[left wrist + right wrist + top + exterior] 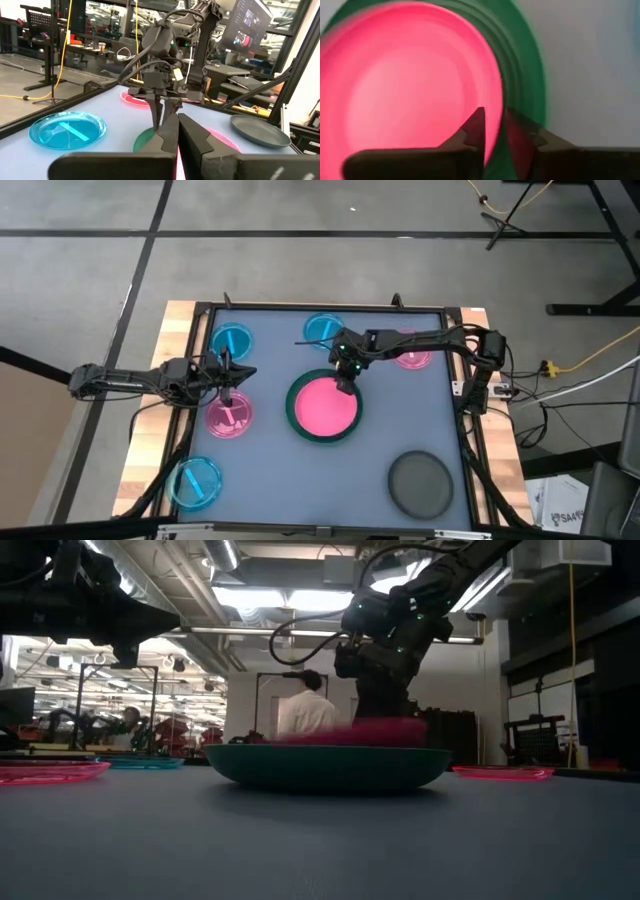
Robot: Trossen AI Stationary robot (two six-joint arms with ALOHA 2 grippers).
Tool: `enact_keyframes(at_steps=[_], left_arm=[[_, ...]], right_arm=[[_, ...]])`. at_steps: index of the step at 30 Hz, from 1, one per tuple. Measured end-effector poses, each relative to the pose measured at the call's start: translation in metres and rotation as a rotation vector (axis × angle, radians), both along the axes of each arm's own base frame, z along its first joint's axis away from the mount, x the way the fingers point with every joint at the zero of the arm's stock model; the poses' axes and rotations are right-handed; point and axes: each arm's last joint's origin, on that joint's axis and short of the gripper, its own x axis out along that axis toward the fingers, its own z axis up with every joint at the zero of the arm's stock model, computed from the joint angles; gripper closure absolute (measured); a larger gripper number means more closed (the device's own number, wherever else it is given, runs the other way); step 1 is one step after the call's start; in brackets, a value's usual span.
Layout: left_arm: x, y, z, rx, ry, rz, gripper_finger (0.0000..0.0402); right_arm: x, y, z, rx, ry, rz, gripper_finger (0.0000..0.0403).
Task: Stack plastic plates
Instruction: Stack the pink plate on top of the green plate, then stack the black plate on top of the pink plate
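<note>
A hot-pink plate [324,406] sits inside the large dark green plate [293,408] at mid-table. My right gripper [345,387] is at the pink plate's far rim, partly open. My left gripper [228,385], shut, hovers above a translucent pink plate [229,416] that lies flat on the table's left side. In the left wrist view its fingers [177,116] point toward the right arm. The dark grey plate [420,483] lies near the right front corner. Blue plates [232,340] [322,330] [195,483] and another translucent pink one [412,356] lie flat. My right gripper [492,117] straddles the hot-pink plate's rim [496,106] on its far side, one finger [475,125] inside the plate and one [520,131] outside. It comes from above, pointing down. The plate [372,732] sits about level just over the green plate's rim [325,752]; whether it rests there I cannot tell.
The dark table mat [270,480] has a raised frame around it and wooden table edges. People and equipment show in the room behind [305,710]. Free mat lies between the green plate and the near edge.
</note>
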Motion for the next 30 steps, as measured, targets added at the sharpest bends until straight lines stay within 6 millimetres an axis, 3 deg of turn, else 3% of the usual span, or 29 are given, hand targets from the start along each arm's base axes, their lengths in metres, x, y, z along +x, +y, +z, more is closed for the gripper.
enact_keyframes(at_steps=[5, 10, 15, 18, 30], left_arm=[[0.000, 0.000, 0.000, 0.001, 0.000, 0.000, 0.0401], [0.000, 0.000, 0.000, 0.000, 0.000, 0.000, 0.0401], [0.000, 0.000, 0.000, -0.001, 0.000, 0.000, 0.0401], [0.000, 0.000, 0.000, -0.001, 0.000, 0.000, 0.0401], [0.000, 0.000, 0.000, 0.001, 0.000, 0.001, 0.0401]], right_arm=[[-0.001, -0.001, 0.003, -0.056, 0.000, 0.013, 0.0292], [-0.013, 0.004, 0.028, -0.069, -0.022, 0.030, 0.0289], [-0.038, 0.027, 0.060, -0.067, 0.027, 0.098, 0.0292], [-0.055, 0.049, 0.069, -0.042, 0.060, 0.161, 0.0292], [-0.130, 0.108, 0.030, 0.115, 0.167, 0.110, 0.0292]])
